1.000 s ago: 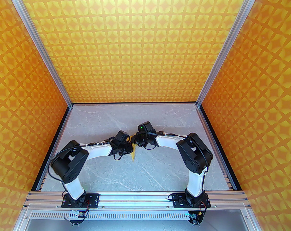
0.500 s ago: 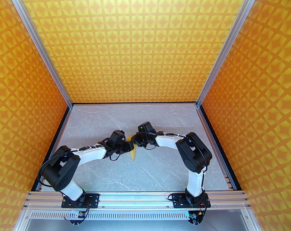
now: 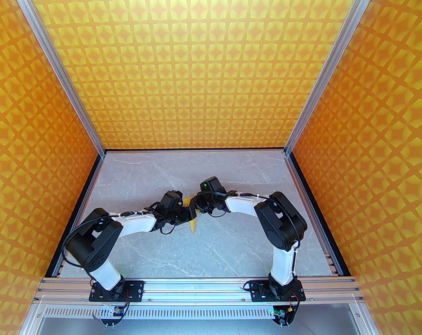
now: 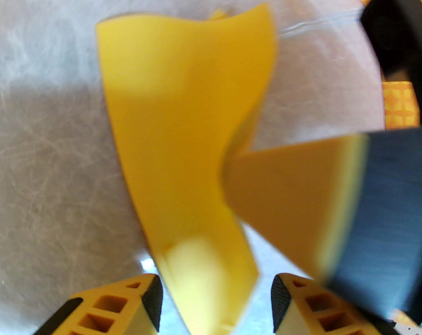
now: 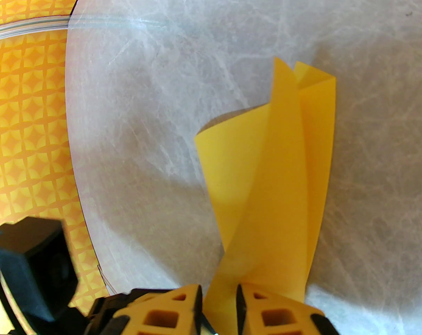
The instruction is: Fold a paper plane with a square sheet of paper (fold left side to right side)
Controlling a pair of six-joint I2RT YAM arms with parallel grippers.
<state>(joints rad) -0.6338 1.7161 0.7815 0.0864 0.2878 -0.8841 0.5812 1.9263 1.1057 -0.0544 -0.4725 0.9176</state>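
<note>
Walls (image 3: 211, 65): orange-yellow star pattern, closing the left, right and top of the frame in the top view.
Bench (image 3: 144, 176): grey marbled surface in the lower middle of the frame.
Left arm (image 3: 137, 222): its elbow, at lower left, sits higher and further right than half a second ago. The wrist is where it was, at frame centre.
Right arm (image 3: 281, 222): same pose as in both earlier frames, reaching in from the lower right.
Paper plane (image 3: 193, 226): plain yellow, partly folded, at frame centre between the two wrists. The long axis runs top to bottom in the top view, with the sharp point toward the bottom edge. A yellow corner shows between the wrists. In the right wrist view a left flap curls up off the bench.
Left end effector (image 4: 216, 302): fingers apart, with a paper flap passing between them and a gap on its right.
Right end effector (image 5: 218, 305): fingers drawn together to a small gap, resting on the paper's near end.
</note>
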